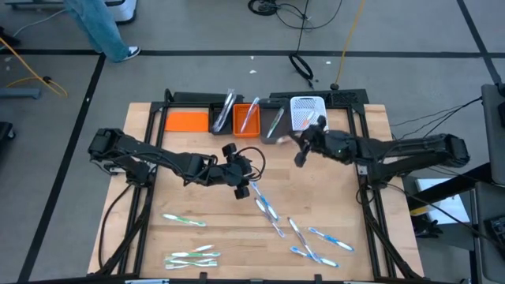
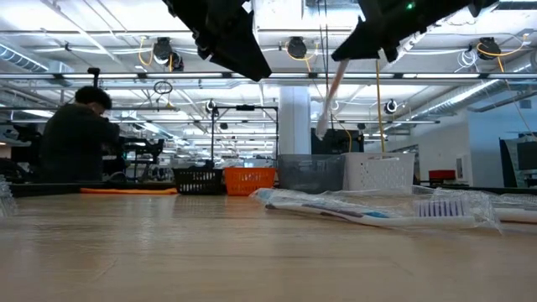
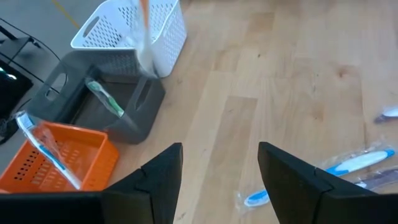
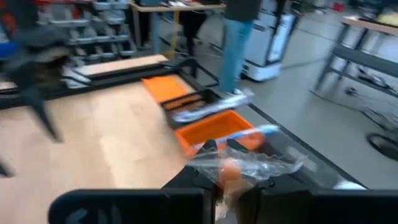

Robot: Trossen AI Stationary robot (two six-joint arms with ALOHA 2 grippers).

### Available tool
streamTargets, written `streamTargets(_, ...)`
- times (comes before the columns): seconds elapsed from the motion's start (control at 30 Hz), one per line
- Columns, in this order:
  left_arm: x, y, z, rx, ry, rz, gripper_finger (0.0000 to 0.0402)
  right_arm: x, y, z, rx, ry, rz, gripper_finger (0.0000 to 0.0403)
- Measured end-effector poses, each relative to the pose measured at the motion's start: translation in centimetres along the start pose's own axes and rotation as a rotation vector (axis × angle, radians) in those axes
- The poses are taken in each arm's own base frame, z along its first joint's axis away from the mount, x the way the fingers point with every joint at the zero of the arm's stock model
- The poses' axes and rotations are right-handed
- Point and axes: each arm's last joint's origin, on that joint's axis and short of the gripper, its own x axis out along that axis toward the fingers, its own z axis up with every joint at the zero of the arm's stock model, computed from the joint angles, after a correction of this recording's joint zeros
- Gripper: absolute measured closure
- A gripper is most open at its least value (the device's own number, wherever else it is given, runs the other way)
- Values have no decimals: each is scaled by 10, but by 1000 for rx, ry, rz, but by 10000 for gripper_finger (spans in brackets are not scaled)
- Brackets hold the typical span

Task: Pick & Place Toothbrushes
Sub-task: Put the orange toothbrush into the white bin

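The right gripper [image 1: 301,150] was squeezed shut on a wrapped toothbrush [image 4: 239,163], holding it up in the air just in front of the bins at the far side of the table [image 1: 197,177]. From the low view the toothbrush [image 2: 329,101] hung down on a slant. It was close to the white basket [image 1: 307,109] and the grey bin [image 1: 274,120], but I could not tell which one it was meant for.

The left gripper [image 1: 241,188] hung over the middle of the table with its two fingers spread apart and nothing between them. Just below it lay some loose toothbrushes [image 1: 267,208], and more sat near the front edge on the left [image 1: 189,256] and on the right [image 1: 319,244]. A few were already in the orange bin [image 3: 59,158] and the grey one.

I thought the slippery wrapper could be trouble. The brush was tilted, so it might slide out or catch on a bin's rim and fall onto the table. The two arms were also close together, so they might bump. A person [image 2: 80,138] sat far behind the table.
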Motion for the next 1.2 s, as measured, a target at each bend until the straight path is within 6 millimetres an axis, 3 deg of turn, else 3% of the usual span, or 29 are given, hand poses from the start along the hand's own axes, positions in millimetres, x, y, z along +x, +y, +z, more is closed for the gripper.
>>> streamTargets(0.3, 0, 0, 0, -15, -1, -1, 190, 3, -42, -2, 69, 66, -161, 389)
streamTargets(0.87, 0, 1, 1, -14, -6, 1, 190, 8, -105, -5, 203, 119, -244, 390)
streamTargets(1.2, 10, -3, -1, 4, -8, 3, 190, 6, -123, -16, 309, 214, -184, 390)
